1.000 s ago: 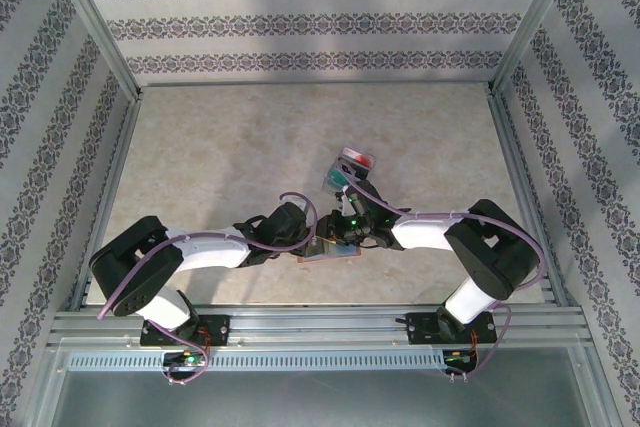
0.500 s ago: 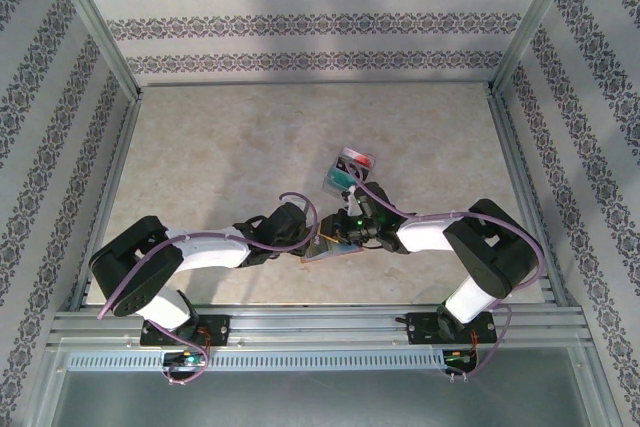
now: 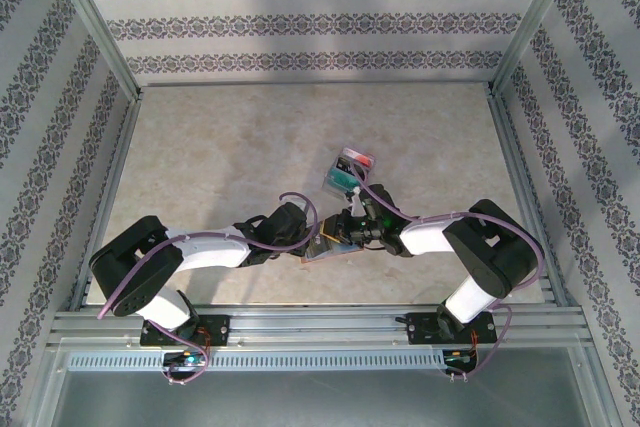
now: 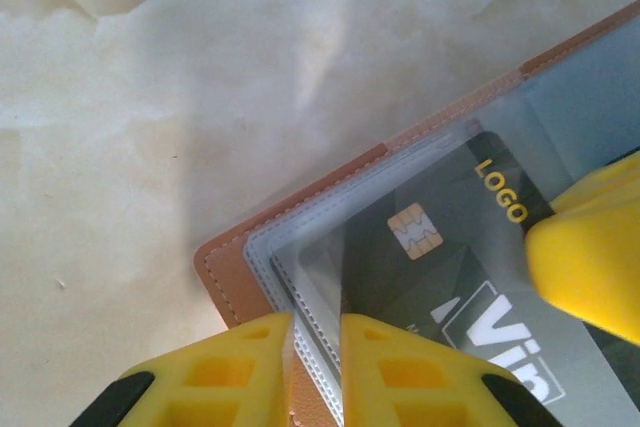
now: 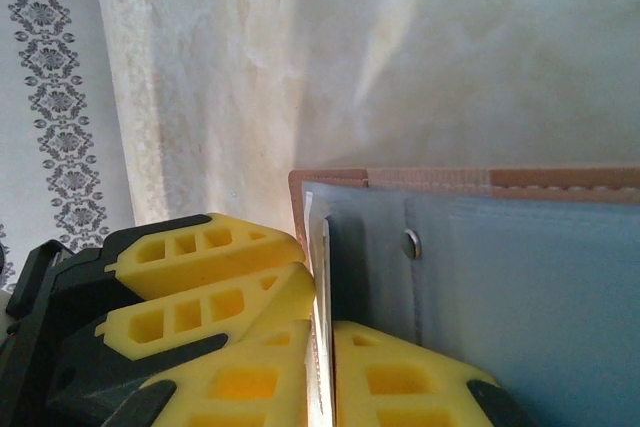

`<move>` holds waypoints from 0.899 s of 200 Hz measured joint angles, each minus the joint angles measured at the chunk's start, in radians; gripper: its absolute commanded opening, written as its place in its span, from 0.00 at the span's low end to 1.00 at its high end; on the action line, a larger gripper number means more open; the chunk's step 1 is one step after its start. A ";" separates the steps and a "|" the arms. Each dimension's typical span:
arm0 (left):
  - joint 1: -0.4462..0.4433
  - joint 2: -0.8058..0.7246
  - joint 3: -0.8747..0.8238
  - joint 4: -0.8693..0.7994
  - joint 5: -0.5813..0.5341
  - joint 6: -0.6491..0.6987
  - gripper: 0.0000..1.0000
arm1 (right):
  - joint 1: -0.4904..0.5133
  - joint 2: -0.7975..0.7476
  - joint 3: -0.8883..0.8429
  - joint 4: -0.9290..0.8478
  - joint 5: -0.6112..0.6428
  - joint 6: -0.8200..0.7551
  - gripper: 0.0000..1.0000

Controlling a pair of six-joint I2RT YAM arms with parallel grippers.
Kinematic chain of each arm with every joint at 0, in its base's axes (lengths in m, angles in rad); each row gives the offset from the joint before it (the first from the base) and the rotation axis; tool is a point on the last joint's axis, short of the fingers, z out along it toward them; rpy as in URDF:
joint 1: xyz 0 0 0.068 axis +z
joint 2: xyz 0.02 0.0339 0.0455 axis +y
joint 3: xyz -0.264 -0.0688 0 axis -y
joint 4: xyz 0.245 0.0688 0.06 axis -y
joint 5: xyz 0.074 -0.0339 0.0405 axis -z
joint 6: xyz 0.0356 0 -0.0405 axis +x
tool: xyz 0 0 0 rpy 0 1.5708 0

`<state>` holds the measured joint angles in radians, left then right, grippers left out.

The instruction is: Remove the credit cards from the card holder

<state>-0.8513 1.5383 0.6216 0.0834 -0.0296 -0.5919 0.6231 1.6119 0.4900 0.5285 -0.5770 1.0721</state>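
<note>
- We see one pale marbled table (image 3: 250, 147), walled by paper with rows of dark floral bands.
- We count two arms, both reaching in to meet near the table's front middle.
- One card holder (image 4: 230, 277) lies open there between the arms, brown-edged with grey-blue panels, clear sleeves and one metal stud (image 5: 410, 242).
- One clear tray (image 3: 352, 169) sits just beyond the arms, apart from the holder.
- The left gripper (image 4: 318, 322) is clenched on the holder's sleeve edge at its corner.
- The right gripper (image 5: 322, 332) is pinched tight on a thin pale edge at the holder's side; we cannot tell whether that edge is sleeve or card. One of its fingers (image 4: 590, 257) overlaps the dark card.
- We count four cards: one dark card (image 4: 430, 277) in the holder's sleeve, and one teal card, one black card and one red card (image 3: 358, 159) in the tray.
- On the dark card we read "LOGO" in yellow, white letters "Vip", and one gold chip (image 4: 415, 232).
</note>
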 measured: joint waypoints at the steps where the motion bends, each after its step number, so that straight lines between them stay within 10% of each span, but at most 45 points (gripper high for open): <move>1: 0.000 0.000 0.000 0.000 0.000 0.000 0.18 | 0.000 0.000 0.000 0.000 0.000 0.000 0.14; 180: 0.000 0.000 0.013 -0.027 -0.006 -0.003 0.15 | -0.019 -0.046 -0.026 -0.047 0.027 -0.024 0.08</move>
<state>-0.8516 1.5383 0.6350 0.0566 -0.0357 -0.5945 0.6037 1.5661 0.4641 0.4812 -0.5503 1.0477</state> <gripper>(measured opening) 0.151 0.078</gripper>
